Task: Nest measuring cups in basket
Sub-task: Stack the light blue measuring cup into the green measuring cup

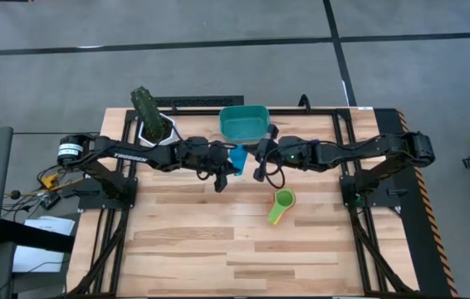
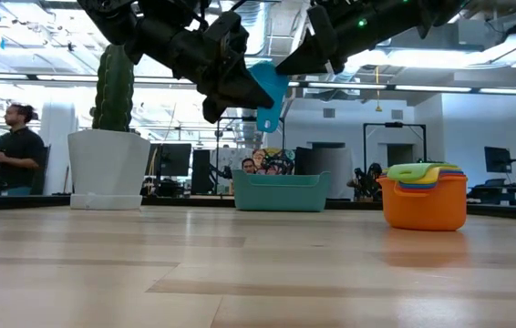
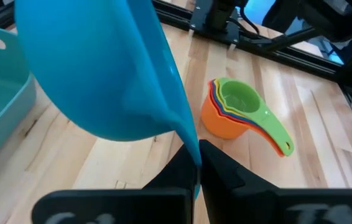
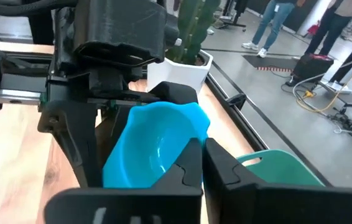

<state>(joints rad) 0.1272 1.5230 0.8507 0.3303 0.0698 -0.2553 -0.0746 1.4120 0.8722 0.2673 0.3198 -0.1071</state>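
High view: blue cup [image 1: 238, 158] hangs mid-air just short of the basket [image 1: 244, 123], both claws, left [image 1: 228, 159] and right [image 1: 252, 157], clamped on it. You free one before lowering.

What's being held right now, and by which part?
The blue cup, in the air. The left gripper pinches its handle; the right gripper is shut on the bowl's rim, opposite. Both arms hold it at once.

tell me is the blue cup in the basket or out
Out. The blue cup hangs in the air, pinched by left fingers and right fingers; the basket sits beyond it.
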